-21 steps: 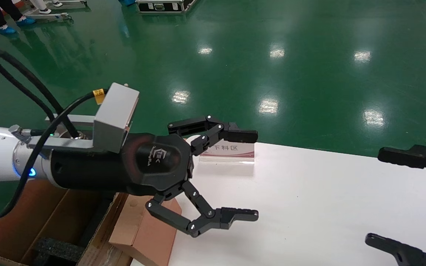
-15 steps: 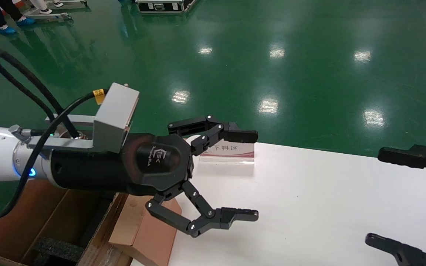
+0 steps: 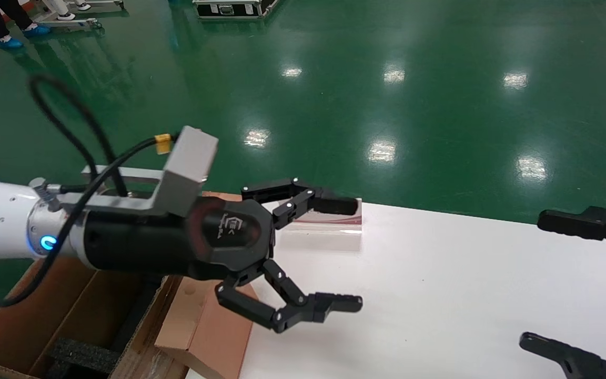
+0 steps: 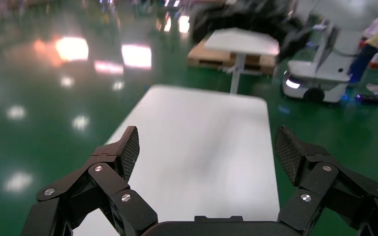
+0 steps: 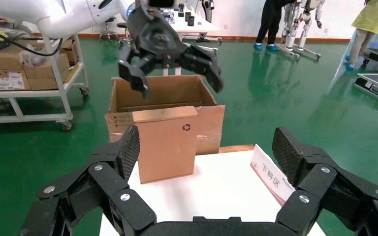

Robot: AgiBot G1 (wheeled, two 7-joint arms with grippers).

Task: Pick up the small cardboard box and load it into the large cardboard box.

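While its two fingers (image 3: 334, 204) are spread wide with nothing between them, the left gripper (image 3: 347, 252) hangs above the near-left part of the white table (image 3: 440, 295), pointing across the tabletop. In the left wrist view the same fingers (image 4: 128, 147) frame bare table surface (image 4: 202, 147), and no object lies in the gap. One fingertip sits in front of the small sign stand (image 3: 329, 223), which stands on the table's far edge; contact between the two cannot be determined.

Behind the fingers, the black gripper body joins a white forearm, with a grey camera block (image 3: 187, 163) and a looping black cable (image 3: 71, 131) mounted above the wrist.

The small cardboard box (image 3: 208, 326) stands upright at the left end of the table, below the left gripper's body and apart from its fingers. In the right wrist view the small cardboard box (image 5: 165, 142) shows its recycling symbol and rests on the table end, directly in front of the large cardboard box (image 5: 211, 123).

The large cardboard box (image 3: 71, 310) stands on a wooden pallet just off the table's left end, flaps raised, with a black foam block (image 3: 79, 355) visible inside.

The right gripper (image 3: 561, 289) is parked at the table's right side, its fingers (image 5: 128, 147) also held wide apart and empty, facing the small cardboard box from well away.
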